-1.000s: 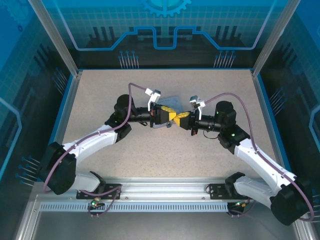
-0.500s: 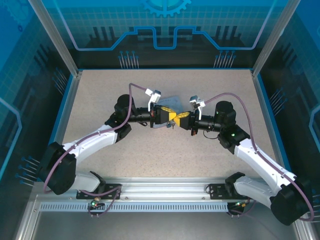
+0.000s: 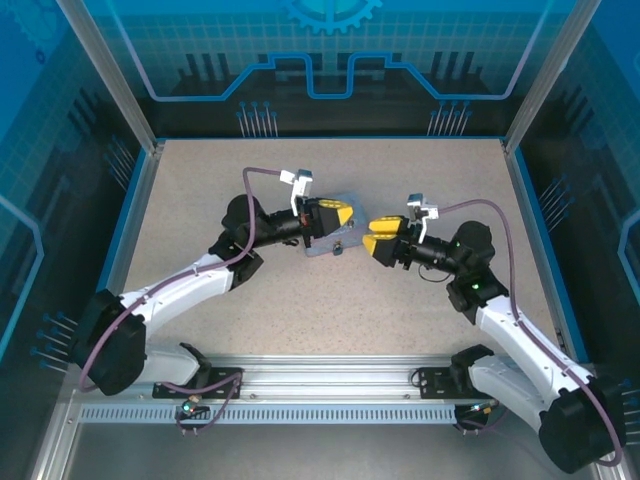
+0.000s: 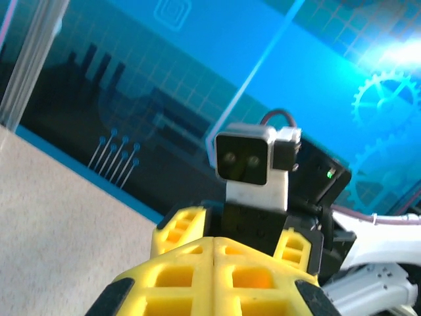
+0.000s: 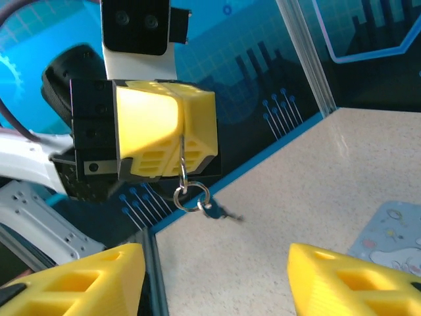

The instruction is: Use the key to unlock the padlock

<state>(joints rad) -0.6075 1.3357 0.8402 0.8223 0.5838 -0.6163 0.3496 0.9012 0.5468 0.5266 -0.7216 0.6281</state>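
Top external: both arms reach over the middle of the bench [image 3: 200, 200], their end effectors facing each other, near but apart.
Left end effector [image 3: 340, 215]: yellow fingers pressed flat together. From the right wrist view they pinch a thin metal stem [image 5: 182, 161] that hangs straight down out of the seam between them.
Ring [image 5: 191, 195]: small and silver, hooked on the stem's lower end, clear of the bench.
Key [image 5: 220, 212]: tiny, dark with a teal tint, dangling from the ring just below the left fingers, in the air in front of the right end effector.
Padlock: I can't pick it out, and I cannot tell whether it sits hidden between the left fingers.
Right end effector [image 3: 379, 238]: jaws well apart, nothing between them, tips pointing at the left fingers and the key.
Tin [image 3: 320, 250]: pale blue, lying flat on the bench under the left end effector. One printed corner shows low in the right wrist view.
Left wrist: its own shut fingers sit at the bottom of the picture, looking straight at the right arm's camera block [image 4: 251, 163].
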